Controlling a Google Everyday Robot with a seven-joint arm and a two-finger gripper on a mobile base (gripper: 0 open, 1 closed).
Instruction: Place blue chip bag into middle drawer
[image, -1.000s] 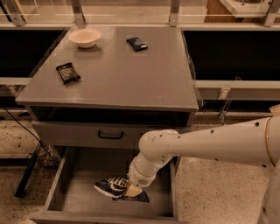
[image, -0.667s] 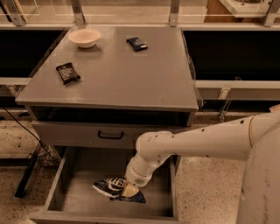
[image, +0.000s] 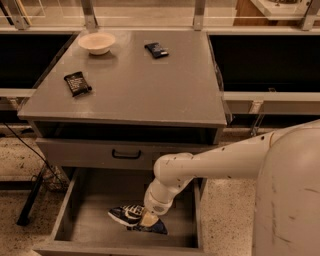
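The chip bag (image: 131, 217) hangs from your gripper inside the open middle drawer (image: 90, 200), above its floor toward the front and a little right of center, tilted with its left end lifted slightly. Your gripper (image: 148, 218) is down in that drawer, right at the bag's right end and gripping it. Your arm (image: 215, 162) comes in from the right of the drawer, runs level to an elbow over the drawer's right half, then bends steeply down and leftward so the wrist points into the drawer. Above the drawer sits the closed drawer front (image: 100, 152) with its black handle, and above that an open dark slot under the cabinet top (image: 130, 80). On that top, well behind the drawer, you have a bowl (image: 97, 42) at the back left, a dark blue packet (image: 156, 49) at the back center, and a black packet (image: 77, 83) near the left edge.
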